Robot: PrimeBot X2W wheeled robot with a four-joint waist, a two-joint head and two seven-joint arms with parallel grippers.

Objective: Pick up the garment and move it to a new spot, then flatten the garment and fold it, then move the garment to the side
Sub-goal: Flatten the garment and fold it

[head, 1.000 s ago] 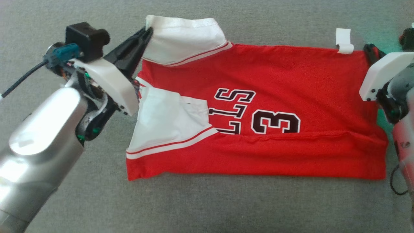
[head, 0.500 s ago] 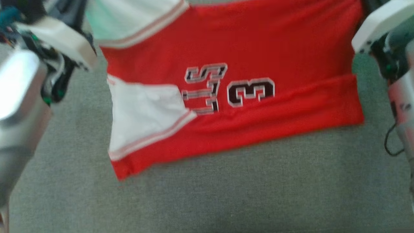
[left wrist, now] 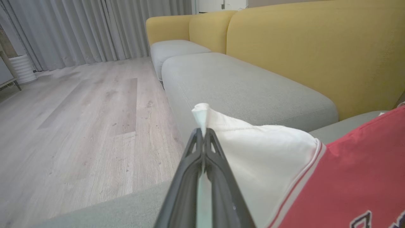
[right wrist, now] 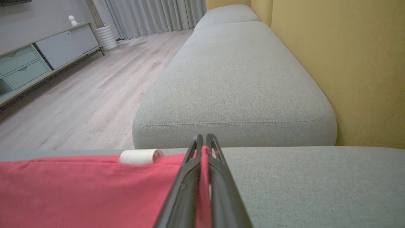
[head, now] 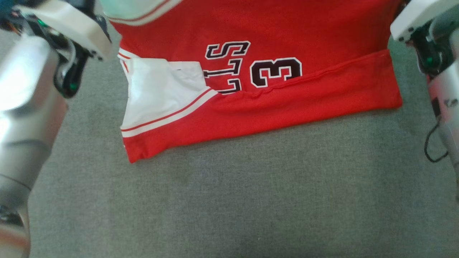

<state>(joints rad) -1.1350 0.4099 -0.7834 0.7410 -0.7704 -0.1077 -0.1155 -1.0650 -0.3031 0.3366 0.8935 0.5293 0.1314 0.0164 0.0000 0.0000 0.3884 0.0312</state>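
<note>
The garment [head: 287,104] is a red jersey with white sleeves and black lettering, lying half folded on the grey seat cushion [head: 229,200]. Its far edge runs off the top of the head view. In the left wrist view my left gripper [left wrist: 202,133] is shut on a white sleeve [left wrist: 269,152], with a tuft of cloth poking past the tips. In the right wrist view my right gripper [right wrist: 204,142] is shut on the red edge of the garment [right wrist: 79,186]. My left forearm [head: 25,82] and right forearm [head: 444,82] flank the garment.
A yellow backrest [left wrist: 316,53] stands behind the grey cushions [right wrist: 234,82]. Beyond the sofa's front edge are wood floor [left wrist: 79,120], grey curtains [left wrist: 79,28] and a low sideboard [right wrist: 31,60]. A white tag [right wrist: 139,156] curls at the garment's edge.
My right gripper has closed on the garment's red edge. The head view has tipped, so the garment sits higher in it. The right end of the near fold now slants upward.
</note>
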